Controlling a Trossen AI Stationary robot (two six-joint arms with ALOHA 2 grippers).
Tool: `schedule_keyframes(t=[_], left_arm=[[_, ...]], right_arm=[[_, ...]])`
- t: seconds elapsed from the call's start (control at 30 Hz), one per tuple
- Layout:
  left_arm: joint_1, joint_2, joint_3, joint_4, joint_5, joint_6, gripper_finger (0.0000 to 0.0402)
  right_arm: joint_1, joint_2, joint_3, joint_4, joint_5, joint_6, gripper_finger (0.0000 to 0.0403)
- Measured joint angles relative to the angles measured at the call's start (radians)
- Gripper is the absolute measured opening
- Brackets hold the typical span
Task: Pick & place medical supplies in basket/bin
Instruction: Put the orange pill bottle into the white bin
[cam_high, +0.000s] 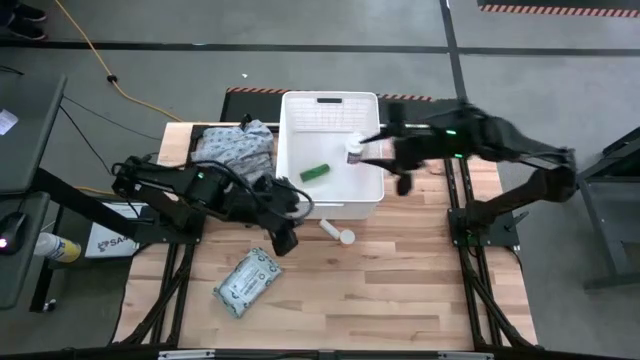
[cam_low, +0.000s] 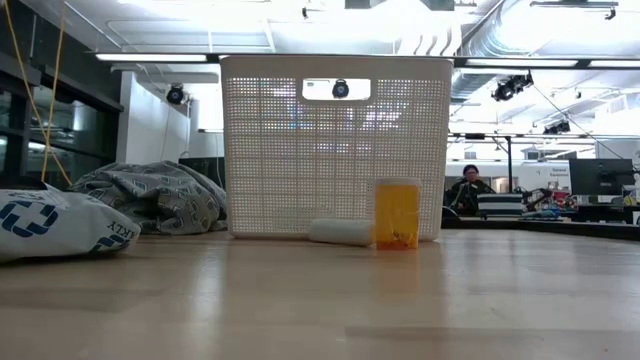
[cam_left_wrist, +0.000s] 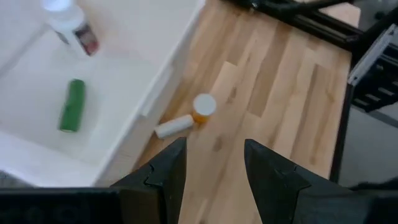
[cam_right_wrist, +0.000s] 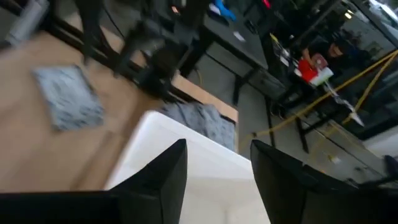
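**Bottle dropped in the bin, two small items waiting outside**

The right gripper (cam_high: 400, 160) hovers over the right rim of the white perforated bin (cam_high: 372, 200), its fingers parted and empty; just beside it, right of centre in the high view, a white pill bottle (cam_high: 354, 152) sits in the bin. A green stick-shaped box (cam_high: 315, 172) lies on the smooth bin floor. By the look of it, this is the release step.

The left gripper (cam_high: 285, 238), below centre, has fingers spread, grasping nothing. Ahead of it, against the bin's outer wall, lie a white tube (cam_left_wrist: 174, 126) and a translucent orange vial (cam_left_wrist: 203, 107), touching. Next, that gripper must drop onto one of these round, roll-prone pieces. The soft, crinkly packet (cam_high: 245, 281) rests lower left on the plank table (cam_high: 400, 290).
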Motion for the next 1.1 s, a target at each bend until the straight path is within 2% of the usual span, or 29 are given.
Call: schedule_keyframes(t=[0.13,0.27,0.5,0.73,0.9,1.1], left_arm=[[-0.025,0.038,0.000,0.019,0.006,-0.025,0.0195],[-0.052,0.085,0.000,0.043,0.011,-0.076,0.0195],[-0.103,0.146,-0.002,0.079,0.016,-0.171,0.0195],[-0.134,0.183,0.004,0.108,0.031,-0.253,0.0195],[-0.156,0.193,0.003,0.045,0.032,-0.292,0.0195],[-0.168,0.198,0.001,-0.078,0.047,-0.329,0.0195]], right_arm=[[0.061,-0.088,0.000,-0.072,-0.042,0.100,0.0168],[0.116,-0.151,0.000,-0.157,-0.137,0.205,0.0166],[0.208,-0.185,0.000,-0.309,-0.278,0.410,0.0154],[0.314,-0.131,0.000,-0.483,-0.272,0.563,0.0146],[0.389,-0.044,0.000,-0.544,-0.262,0.615,0.0146],[0.461,0.070,-0.001,-0.573,-0.189,0.616,0.0142]])
